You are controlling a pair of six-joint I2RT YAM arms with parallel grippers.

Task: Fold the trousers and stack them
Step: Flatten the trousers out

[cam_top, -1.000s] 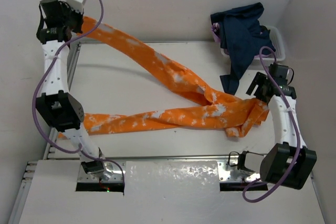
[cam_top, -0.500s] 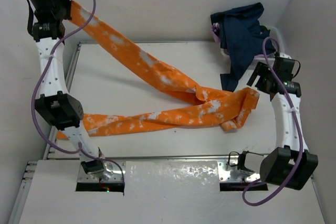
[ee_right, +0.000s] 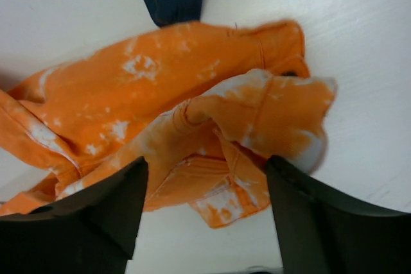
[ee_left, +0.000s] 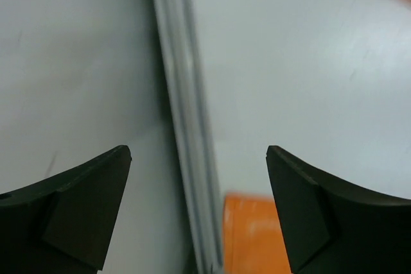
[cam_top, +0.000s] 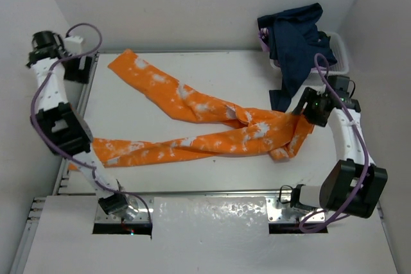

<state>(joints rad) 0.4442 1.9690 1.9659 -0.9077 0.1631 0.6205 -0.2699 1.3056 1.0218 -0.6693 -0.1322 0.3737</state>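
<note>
Bright-orange, white-splotched cloth trousers (cam_top: 257, 134) lay in a sideways V on the white surface (cam_top: 257, 75), unfolded. The waist was bunched at the right and both legs ran leftward, so the long axis was left-right. Left pincer (ee_left: 199, 158) was spread and empty over the far-left edge. Right pincer (ee_right: 204, 165) was spread over the waist, probably to grab it; contact unclear.

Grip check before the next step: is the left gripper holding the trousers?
No: the left gripper is open with nothing between its fingers, and the trousers lie on the table.
</note>
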